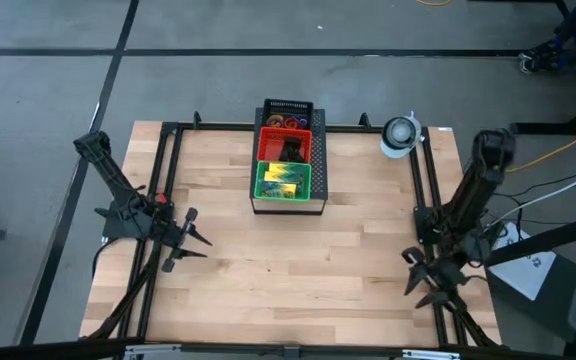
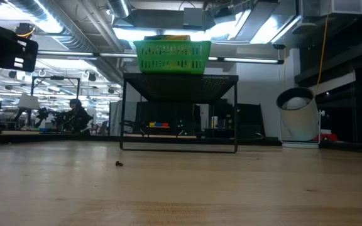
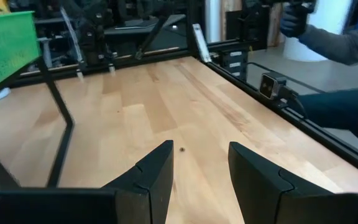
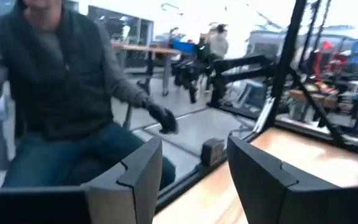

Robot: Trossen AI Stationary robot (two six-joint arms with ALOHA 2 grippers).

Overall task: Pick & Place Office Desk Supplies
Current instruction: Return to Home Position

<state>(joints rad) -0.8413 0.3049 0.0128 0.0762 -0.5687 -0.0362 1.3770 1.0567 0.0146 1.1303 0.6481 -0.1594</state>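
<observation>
Crayon boxes [image 1: 280, 181], yellow and green, lie in the green bin [image 1: 309, 180]; their number cannot be read. This bin is the nearest of three containers set in one row on the black shelf [image 2: 181, 80], at the far middle of the table [image 1: 268, 270].

- Middle container: red bin [image 1: 262, 145], holding black clips [image 1: 290, 150].
- Farthest container: black perforated box [image 1: 288, 104], holding the rings [image 1: 286, 122] in orange, red and purple.

Two arms are present, and neither carries anything.

- Left gripper [image 1: 193, 238]: above the table's left side, well apart from the shelf, fingers spread and released.
- Right gripper [image 1: 420, 278]: at the near right edge, fingers likewise spread and released.

One white cylinder [image 1: 400, 135] stands at the far right corner. One seated person [image 4: 55, 93] shows beyond the table edge in the right wrist view, with a dark gloved hand [image 4: 163, 118].
</observation>
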